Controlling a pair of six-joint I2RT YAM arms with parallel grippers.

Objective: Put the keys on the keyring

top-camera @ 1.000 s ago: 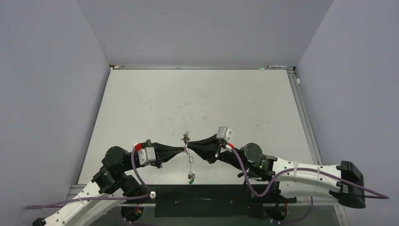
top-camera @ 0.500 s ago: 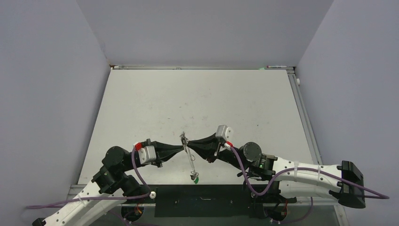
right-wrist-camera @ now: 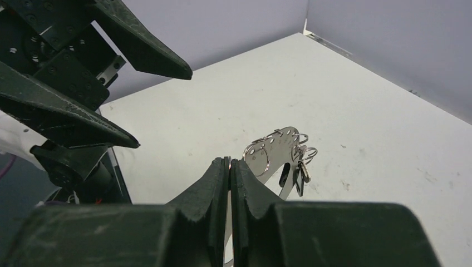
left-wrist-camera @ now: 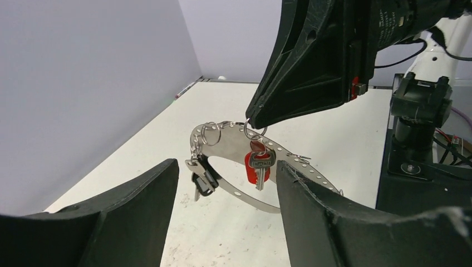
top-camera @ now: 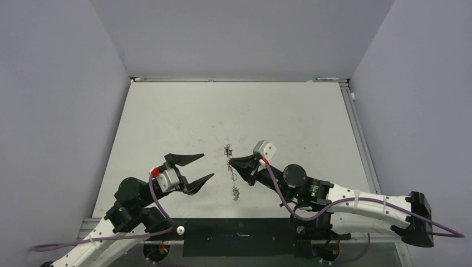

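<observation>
While the table (top-camera: 234, 111) stretches wide toward the top of the frame, both grippers sit low at centre, well away from its side edges. The left gripper (top-camera: 208, 166) gapes open, apart from the keyring (top-camera: 234, 173). The right gripper (top-camera: 231, 162) is clamped on the keyring, where a red-tagged key (left-wrist-camera: 260, 162) dangles.

Light: bright, even, soft, from overhead.
Shadows: faint, diffuse patches on the table (top-camera: 167, 122).
Glare: mild sheen on the keyring (left-wrist-camera: 225, 139), left wrist view.
Focus: top view sharp; wrist foregrounds slightly soft.
</observation>
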